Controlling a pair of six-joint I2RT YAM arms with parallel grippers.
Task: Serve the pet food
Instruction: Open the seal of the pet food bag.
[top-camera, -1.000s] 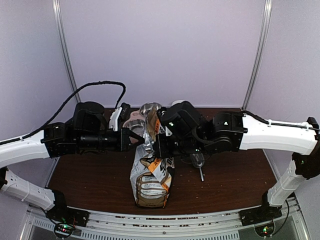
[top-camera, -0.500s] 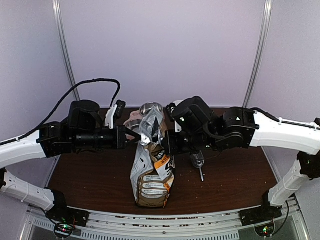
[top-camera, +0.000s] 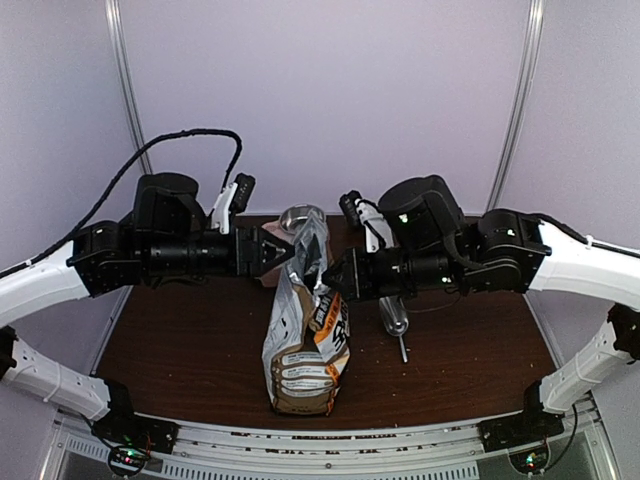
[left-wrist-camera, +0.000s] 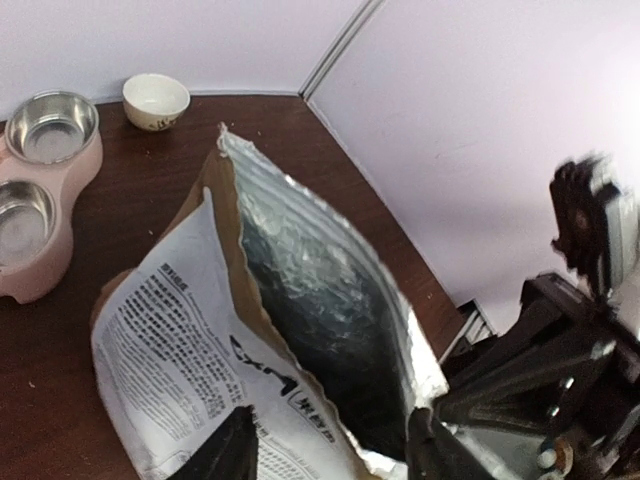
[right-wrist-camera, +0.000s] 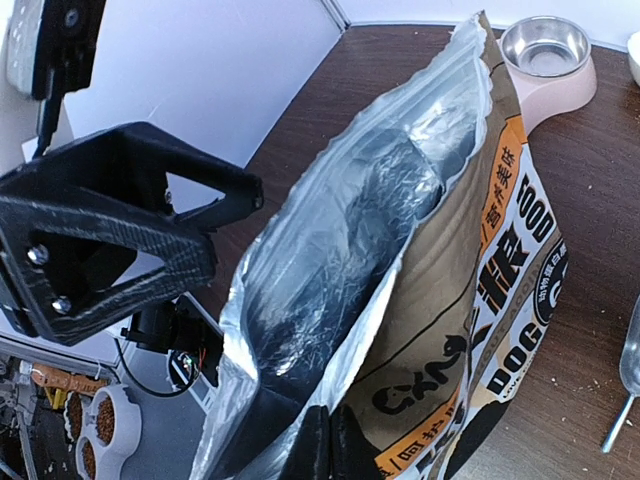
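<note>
The white-and-kraft pet food bag (top-camera: 305, 340) stands upright mid-table, its silver-lined mouth (left-wrist-camera: 320, 290) pulled wide. The inside is dark and no kibble shows in it. My left gripper (top-camera: 281, 257) is at the bag's left rim. Its fingers (left-wrist-camera: 232, 452) stand apart astride that printed wall (left-wrist-camera: 190, 340), open and not pinching it. My right gripper (top-camera: 336, 282) is at the opposite rim. In the right wrist view it (right-wrist-camera: 345, 455) is shut on the bag's torn top edge (right-wrist-camera: 400, 290).
A pink double-bowl feeder (left-wrist-camera: 40, 215) with empty metal bowls sits behind the bag, beside a small white bowl (left-wrist-camera: 156, 100). A metal scoop (top-camera: 394, 322) lies on the brown table (top-camera: 180, 350) right of the bag. Lilac walls close in the back and sides.
My left jaws have opened and let go of the bag's left rim. The right gripper has drawn right with its rim, and the bag's mouth has spread.
</note>
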